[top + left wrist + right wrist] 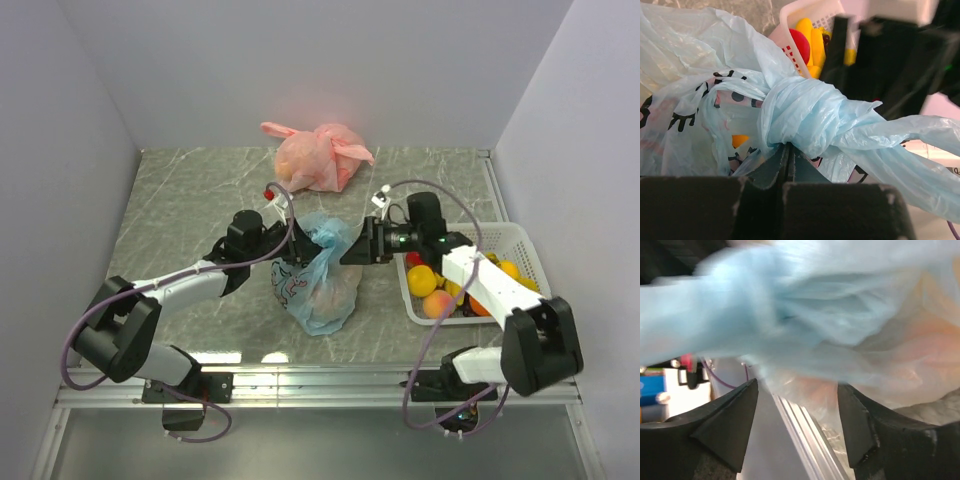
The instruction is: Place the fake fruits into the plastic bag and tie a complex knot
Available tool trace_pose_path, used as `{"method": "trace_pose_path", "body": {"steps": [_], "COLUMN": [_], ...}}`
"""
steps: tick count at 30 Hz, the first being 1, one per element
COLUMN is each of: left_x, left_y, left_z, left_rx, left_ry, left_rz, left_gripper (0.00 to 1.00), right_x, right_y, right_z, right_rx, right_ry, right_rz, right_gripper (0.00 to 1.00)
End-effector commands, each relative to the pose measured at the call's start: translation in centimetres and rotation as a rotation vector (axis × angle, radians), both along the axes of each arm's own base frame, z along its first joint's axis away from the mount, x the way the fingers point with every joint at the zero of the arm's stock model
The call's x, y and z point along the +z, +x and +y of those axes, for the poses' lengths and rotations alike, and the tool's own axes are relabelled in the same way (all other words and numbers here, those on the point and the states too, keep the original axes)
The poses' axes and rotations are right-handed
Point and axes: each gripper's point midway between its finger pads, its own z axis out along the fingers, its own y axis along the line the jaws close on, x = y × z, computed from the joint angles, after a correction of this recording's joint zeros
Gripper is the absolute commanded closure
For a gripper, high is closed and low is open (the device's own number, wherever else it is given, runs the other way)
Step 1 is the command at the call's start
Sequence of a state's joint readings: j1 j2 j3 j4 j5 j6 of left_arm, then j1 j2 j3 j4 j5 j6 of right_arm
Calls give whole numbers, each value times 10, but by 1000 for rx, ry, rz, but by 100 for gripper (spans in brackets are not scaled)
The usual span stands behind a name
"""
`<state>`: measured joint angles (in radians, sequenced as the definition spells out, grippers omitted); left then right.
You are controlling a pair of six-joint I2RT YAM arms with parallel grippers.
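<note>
The light-blue plastic bag [322, 285] lies mid-table between both arms, its handles twisted into a thick knot [800, 112]. An orange fruit [740, 140] shows through its film. My left gripper [787, 148] is shut, with bag film pinched at its tips just below the knot. From the right, my right gripper [797, 385] stands open close against the blurred blue handle bundle [790, 315], gripping nothing. More fake fruits lie in the white basket [520, 240]: a yellow one [421, 280], a peach one [438, 303] and a red one [800, 45].
A knotted pink-orange bag [315, 155] sits at the back of the table. A small red cap sits on the cable clip of my left wrist. The basket stands under my right forearm [490, 285]. Grey walls close in on three sides, and a metal rail [320, 380] runs along the near edge.
</note>
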<state>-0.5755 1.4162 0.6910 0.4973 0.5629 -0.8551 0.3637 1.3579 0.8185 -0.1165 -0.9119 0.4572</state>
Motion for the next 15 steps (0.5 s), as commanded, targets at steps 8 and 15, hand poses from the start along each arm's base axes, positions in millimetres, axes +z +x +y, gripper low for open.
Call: {"method": "trace_pose_path", "body": {"steps": [8,15], "left_x": [17,17], "left_y": [-8,-7], "left_z": [-5,-8], "left_rx": [-68,-86], "left_ry": [-44,-47], "left_rz": [-75,-77], "left_gripper": [100,100], "right_x": [69,32], "right_y": [27,45], "right_z": [-8,7], "right_rx": [-74,-85], "right_ry": [67,-26], "right_rz": [-297,-273], "right_gripper": [64,67]}}
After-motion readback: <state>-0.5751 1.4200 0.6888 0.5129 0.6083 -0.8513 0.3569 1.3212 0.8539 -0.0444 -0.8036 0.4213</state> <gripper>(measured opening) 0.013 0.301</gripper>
